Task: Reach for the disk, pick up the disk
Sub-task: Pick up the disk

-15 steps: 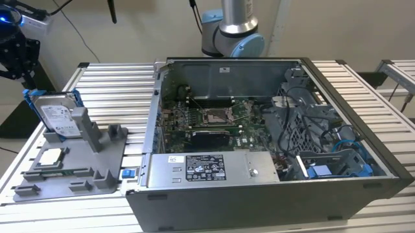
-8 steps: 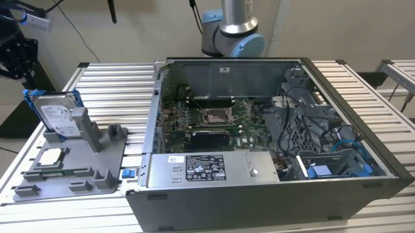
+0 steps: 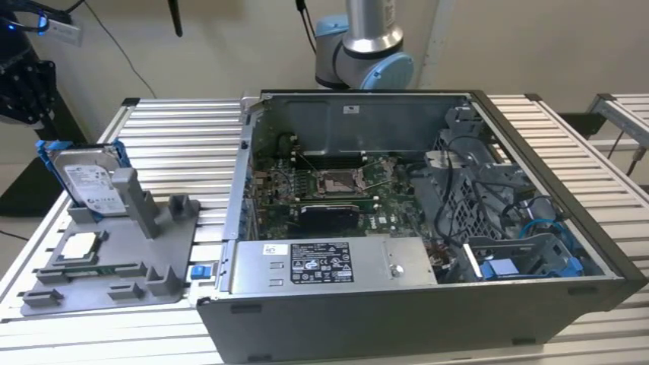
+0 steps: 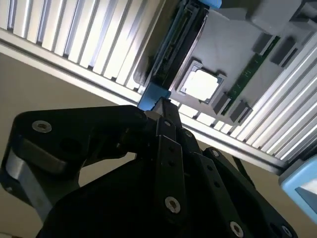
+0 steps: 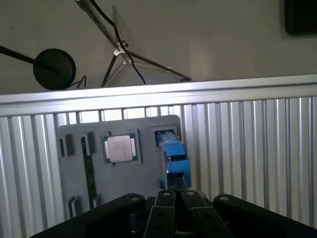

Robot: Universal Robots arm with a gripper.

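Observation:
The disk (image 3: 87,179) stands on edge in a slot at the back of the grey fixture (image 3: 163,236), its silver face and white label turned toward the exterior view's front, with a blue frame around it. In the first wrist view the disk (image 5: 173,158) appears edge-on as a blue strip just beyond my gripper (image 5: 174,192). In the second wrist view the gripper (image 4: 159,105) has its tips close to the blue corner of the disk (image 4: 151,96). The black gripper (image 3: 29,114) hangs above the disk at the exterior view's far left. Its fingers are drawn together with nothing between them.
A small square silver chip (image 5: 119,148) and a green memory stick (image 5: 88,168) lie in the fixture beside the disk. An open computer case (image 3: 406,228) takes up the middle and right of the slatted metal table (image 3: 182,137). The table's edge runs just past the fixture.

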